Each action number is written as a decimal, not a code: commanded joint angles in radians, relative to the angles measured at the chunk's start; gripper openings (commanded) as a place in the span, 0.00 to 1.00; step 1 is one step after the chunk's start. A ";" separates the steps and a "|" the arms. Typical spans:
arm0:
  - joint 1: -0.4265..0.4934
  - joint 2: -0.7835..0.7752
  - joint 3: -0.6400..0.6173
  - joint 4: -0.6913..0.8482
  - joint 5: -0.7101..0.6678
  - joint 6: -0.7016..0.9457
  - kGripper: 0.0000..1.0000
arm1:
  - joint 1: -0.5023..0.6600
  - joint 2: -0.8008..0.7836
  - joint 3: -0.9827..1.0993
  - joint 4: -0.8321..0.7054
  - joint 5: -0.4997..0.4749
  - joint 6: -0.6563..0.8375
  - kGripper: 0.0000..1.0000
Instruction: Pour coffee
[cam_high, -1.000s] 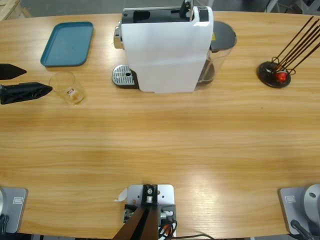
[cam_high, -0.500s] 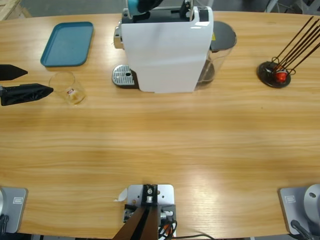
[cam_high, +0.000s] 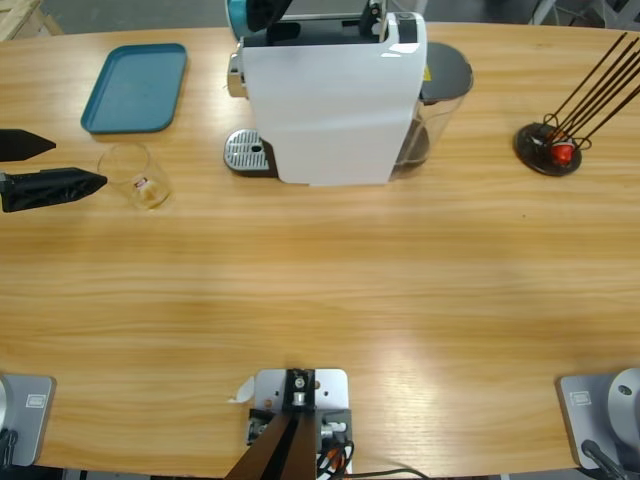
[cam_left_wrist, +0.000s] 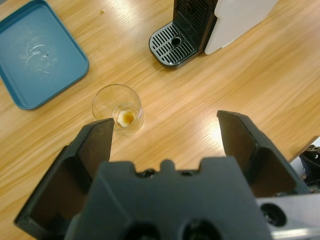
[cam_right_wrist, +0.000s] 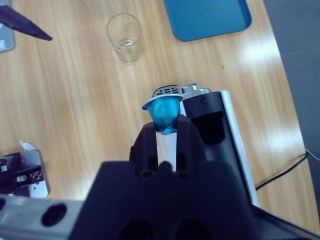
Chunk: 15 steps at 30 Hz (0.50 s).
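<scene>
Blue capsule (cam_right_wrist: 163, 112) clamped in right gripper (cam_right_wrist: 165, 131) above the white machine (cam_high: 335, 100); lower it square into the top slot. Left gripper (cam_left_wrist: 165, 135) spread wide beside glass (cam_high: 133, 175), holding only a brown coffee (cam_left_wrist: 126, 117) trace, on the counter (cam_high: 320, 280).

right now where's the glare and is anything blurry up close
Left wrist view: pale glare streaks on the table beside the glass tumbler, the left gripper soft close up. Right wrist view: bright sheen on the wood near the blue tray. High view: a faint sheen low on the table.
</scene>
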 joint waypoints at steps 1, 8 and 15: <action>-0.011 0.011 0.040 -0.003 -0.011 -0.005 0.90 | -0.035 0.061 -0.005 0.011 -0.045 -0.023 0.00; -0.012 0.017 0.040 -0.003 -0.011 -0.005 0.90 | -0.055 0.078 -0.010 0.015 -0.054 -0.045 0.00; -0.015 0.022 0.040 -0.003 -0.012 -0.006 0.90 | -0.055 0.114 -0.037 0.020 -0.054 -0.056 0.00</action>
